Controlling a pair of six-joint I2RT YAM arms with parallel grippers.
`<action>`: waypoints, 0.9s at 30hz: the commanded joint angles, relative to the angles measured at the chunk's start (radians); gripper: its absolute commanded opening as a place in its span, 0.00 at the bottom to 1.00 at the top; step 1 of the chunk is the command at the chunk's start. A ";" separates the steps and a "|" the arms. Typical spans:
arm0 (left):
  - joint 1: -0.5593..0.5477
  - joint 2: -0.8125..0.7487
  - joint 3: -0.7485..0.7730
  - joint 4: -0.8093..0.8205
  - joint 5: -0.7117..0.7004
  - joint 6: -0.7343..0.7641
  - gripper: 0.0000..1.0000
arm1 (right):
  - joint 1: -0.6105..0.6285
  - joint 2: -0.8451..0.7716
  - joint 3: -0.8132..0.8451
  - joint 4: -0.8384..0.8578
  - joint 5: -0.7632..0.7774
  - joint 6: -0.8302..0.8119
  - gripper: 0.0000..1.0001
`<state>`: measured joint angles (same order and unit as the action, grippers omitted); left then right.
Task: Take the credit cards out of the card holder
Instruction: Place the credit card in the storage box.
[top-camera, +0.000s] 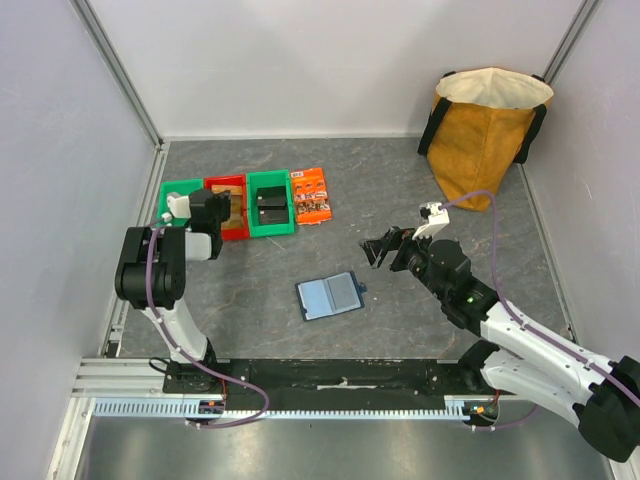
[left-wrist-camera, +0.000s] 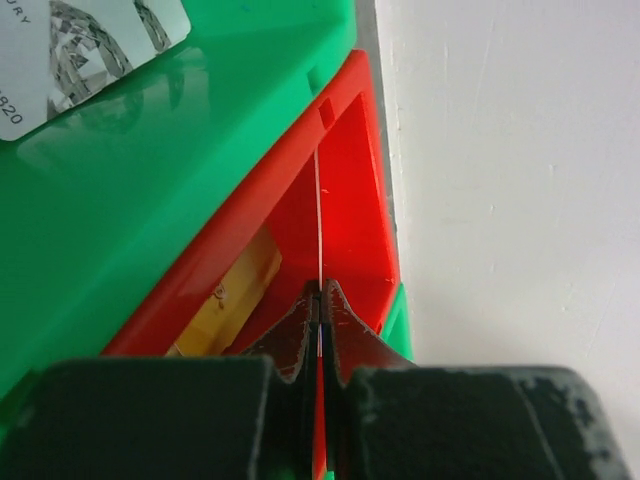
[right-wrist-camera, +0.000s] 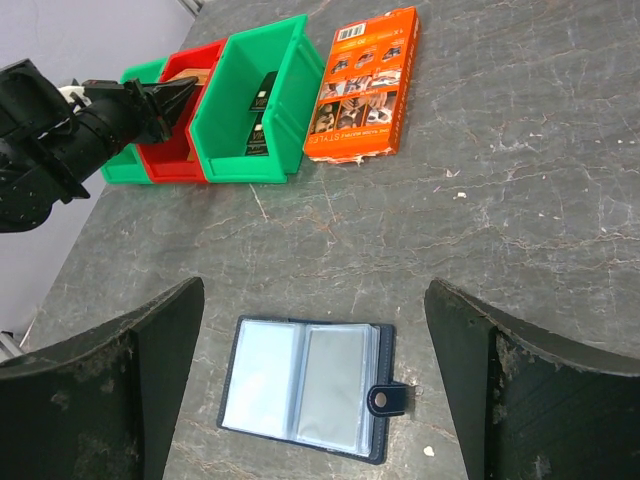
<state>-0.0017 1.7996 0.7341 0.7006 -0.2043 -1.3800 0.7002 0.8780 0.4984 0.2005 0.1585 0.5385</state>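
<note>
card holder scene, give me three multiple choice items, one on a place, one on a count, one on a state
1. Where does the card holder lie?
A. inside a bin
B. flat on the table, in front of the two arm bases
C. hanging off the table's edge

2. How many plastic bins stand in the row?
A. two
B. three
C. five

3. How is the right end effector?
A. open, holding nothing
B. shut on the card holder
C. shut, with nothing in it

Key:
1 B: the top view shows it lying open on the table, apart from the bins.
2 B: a red bin sits between two green ones.
3 A: the right wrist view shows its fingers wide apart above the card holder.
</note>
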 joint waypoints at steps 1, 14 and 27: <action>0.000 0.040 0.057 -0.036 0.006 -0.019 0.02 | -0.011 -0.010 0.042 0.016 -0.030 0.003 0.98; 0.000 -0.112 0.034 -0.233 0.032 0.024 0.60 | -0.019 -0.073 0.046 -0.022 -0.034 0.018 0.98; -0.052 -0.590 -0.107 -0.435 0.239 0.251 0.68 | -0.019 0.044 0.167 -0.271 -0.082 -0.057 0.98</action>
<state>-0.0120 1.3582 0.6479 0.3473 -0.0727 -1.3022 0.6842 0.8490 0.5732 0.0570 0.1158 0.5339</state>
